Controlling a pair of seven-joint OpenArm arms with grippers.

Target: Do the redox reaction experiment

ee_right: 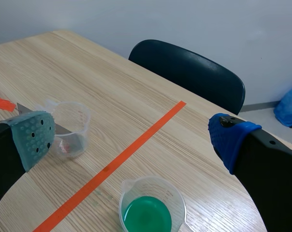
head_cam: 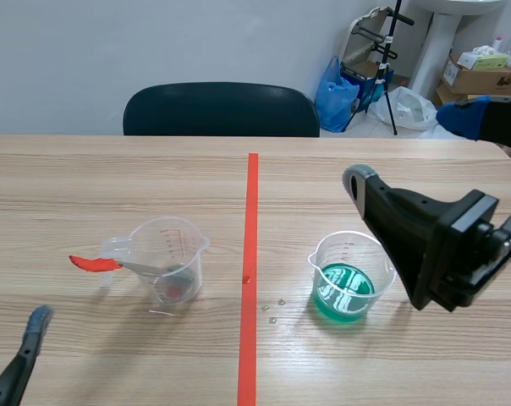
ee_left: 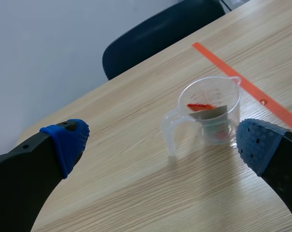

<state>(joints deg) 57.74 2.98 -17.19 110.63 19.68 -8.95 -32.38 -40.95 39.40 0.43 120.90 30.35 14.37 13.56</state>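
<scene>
The left arm is raised over the near left corner of the table (head_cam: 112, 186), only a fingertip of it showing in the scene view. The left hand (ee_left: 160, 145) is spread wide, its blue dotted pads (ee_left: 66, 142) far apart, holding and touching nothing. Ahead of it stands the clear cup (ee_left: 211, 108), a see-through plastic measuring cup with a handle, a pouring lip and printed marks on its wall. A spoon (head_cam: 95, 264) leans inside it. Its grey shaft runs down into the cup and its flat red handle sticks out over the rim. Something reddish lies at the bottom of the cup.

The right arm comes in from the right, raised off the table and pointing about level. The right hand (ee_right: 132, 139) is also spread wide and grips nothing, with one grey-green pad and one blue. Below it, apart from the fingers, sits the green cup (ee_right: 153, 205), the same clear plastic shape, partly filled with bright green liquid.

A tape line (head_cam: 251, 254) runs between the two cups on the pale wood-grain table, with a few small drops (head_cam: 272, 309) just beside it. A dark chair (head_cam: 222, 110) stands at the far edge.
</scene>
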